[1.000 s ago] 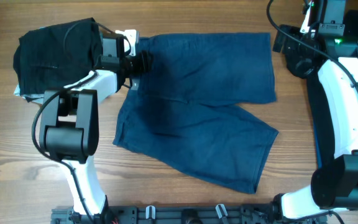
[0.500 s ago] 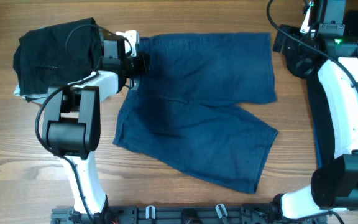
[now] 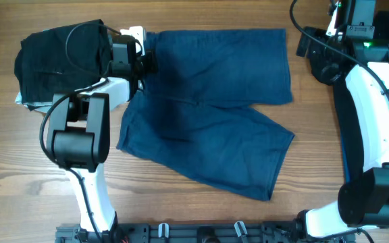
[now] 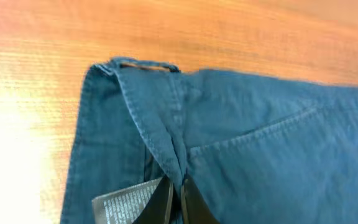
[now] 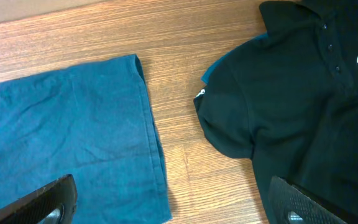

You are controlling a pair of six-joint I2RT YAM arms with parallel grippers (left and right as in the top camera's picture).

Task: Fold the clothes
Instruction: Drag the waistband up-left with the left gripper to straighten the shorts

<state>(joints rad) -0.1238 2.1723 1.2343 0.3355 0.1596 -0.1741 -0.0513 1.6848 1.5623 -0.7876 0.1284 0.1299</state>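
Shorts [image 3: 208,115] slid left a bit since before, flat on table [image 3: 19,169]. L gripper [image 4: 176,200] pinched shut on waistband [image 4: 104,124]; legs stretch off to its right. R gripper [image 5: 173,208] wide open, empty.

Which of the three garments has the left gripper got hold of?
The blue denim shorts in the middle: the left gripper is pinched shut on their waistband. The black garment at far left and the black polo at right are not gripped.

On the wooden table [image 3: 5,175] lie a bunched black garment [image 3: 53,57] and a white-logoed black polo shirt [image 5: 297,106].
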